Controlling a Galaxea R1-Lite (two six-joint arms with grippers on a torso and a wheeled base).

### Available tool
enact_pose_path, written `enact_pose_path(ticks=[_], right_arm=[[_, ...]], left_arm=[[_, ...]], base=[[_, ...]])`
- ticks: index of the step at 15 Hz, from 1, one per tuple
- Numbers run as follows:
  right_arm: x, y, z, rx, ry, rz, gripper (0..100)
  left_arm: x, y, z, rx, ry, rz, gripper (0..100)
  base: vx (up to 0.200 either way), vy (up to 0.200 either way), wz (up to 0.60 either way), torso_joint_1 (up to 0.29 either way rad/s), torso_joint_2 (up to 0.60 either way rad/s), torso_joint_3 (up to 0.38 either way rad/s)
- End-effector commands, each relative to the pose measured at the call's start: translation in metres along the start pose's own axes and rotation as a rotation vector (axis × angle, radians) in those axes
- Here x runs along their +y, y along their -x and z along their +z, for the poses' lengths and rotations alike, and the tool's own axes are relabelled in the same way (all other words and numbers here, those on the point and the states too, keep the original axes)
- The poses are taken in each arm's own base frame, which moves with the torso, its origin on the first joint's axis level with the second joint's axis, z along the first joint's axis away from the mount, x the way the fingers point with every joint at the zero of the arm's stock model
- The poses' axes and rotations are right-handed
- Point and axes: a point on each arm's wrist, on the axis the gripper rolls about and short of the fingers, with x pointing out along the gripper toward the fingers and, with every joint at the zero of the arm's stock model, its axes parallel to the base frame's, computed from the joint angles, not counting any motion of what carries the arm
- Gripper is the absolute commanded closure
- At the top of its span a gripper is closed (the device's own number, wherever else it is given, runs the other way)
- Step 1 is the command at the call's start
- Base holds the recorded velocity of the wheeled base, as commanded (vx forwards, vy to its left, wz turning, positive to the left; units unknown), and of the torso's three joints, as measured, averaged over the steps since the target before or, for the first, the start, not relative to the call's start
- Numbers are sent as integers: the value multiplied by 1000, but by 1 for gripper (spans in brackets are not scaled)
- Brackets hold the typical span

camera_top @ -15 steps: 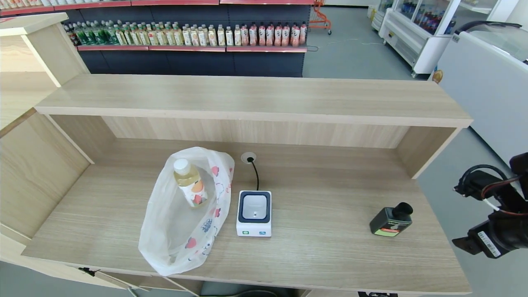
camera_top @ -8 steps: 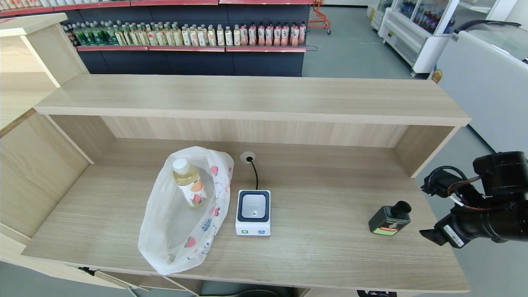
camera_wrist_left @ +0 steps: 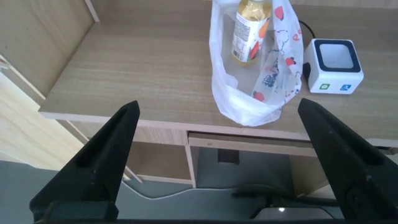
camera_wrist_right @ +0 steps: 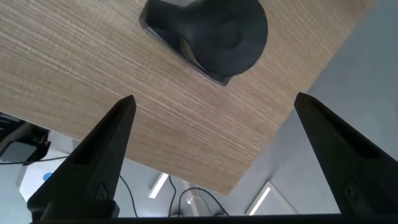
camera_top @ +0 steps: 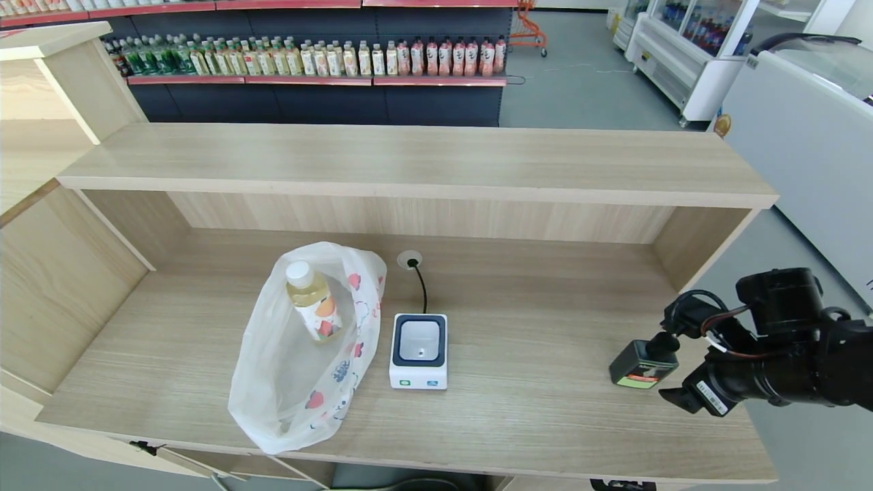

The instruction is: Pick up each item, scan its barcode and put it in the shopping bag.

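left pincer (camera_wrist_left: pixel 217 106): fingers spread wide, off the front edge of the surface (camera_top: pixel 532 423) at about 7 o'clock, higher than the top. The shopping bag lies ahead of it.
right pincer (camera_wrist_right: pixel 214 99): fingers spread wide over the surface's front right corner at about 4 o'clock. It is just beside the dark bottle and apart from it, with the bottle's cap ahead of the gap between the fingers.
dark bottle (camera_top: pixel 640 366): a small squat bottle with a round black cap and a green-and-red label. It sits on the surface at 3 o'clock from the scanner, well apart from it, and seems upright.
shopping bag (camera_top: pixel 286 389): thin white plastic with printed spots, slumped on the surface at 9 o'clock from the scanner and just beside it. Its mouth opens upward.
drink bottle (camera_top: pixel 312 303): pale yellow liquid, white cap — inside the bag near its mouth, cap toward 12 o'clock.
scanner (camera_top: pixel 419 351): a white box with a dark-framed window facing up, near the middle of the surface.
cable (camera_top: pixel 423 290): black, running from the scanner toward 12 o'clock into a round grommet.
upper ledge (camera_top: pixel 423 164): a wooden top above the back of the surface.
store shelves (camera_top: pixel 307 60): rows of drink bottles, far off at 12 o'clock.
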Motion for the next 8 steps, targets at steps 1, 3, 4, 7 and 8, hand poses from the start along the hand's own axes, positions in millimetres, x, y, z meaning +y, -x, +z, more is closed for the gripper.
enact_pose_path(ticks=[1,3,4,7,8], right_arm=[[3,-11,-2,20,2,24,0],[4,-21,-1,-4,3,50,0],[5,-24,1,-21,4,60,0],[6,-32,4,-33,13,63,0],[6,-34,4,-28,13,64,100]], left_arm=[[0,0,0,0,0,0,0],[0,0,0,0,0,0,0],[0,0,0,0,0,0,0],[0,0,0,0,0,0,0],[0,0,0,0,0,0,0]], base=[[0,0,0,0,0,0],[0,0,0,0,0,0],[0,0,0,0,0,0],[0,0,0,0,0,0],[0,0,0,0,0,0]])
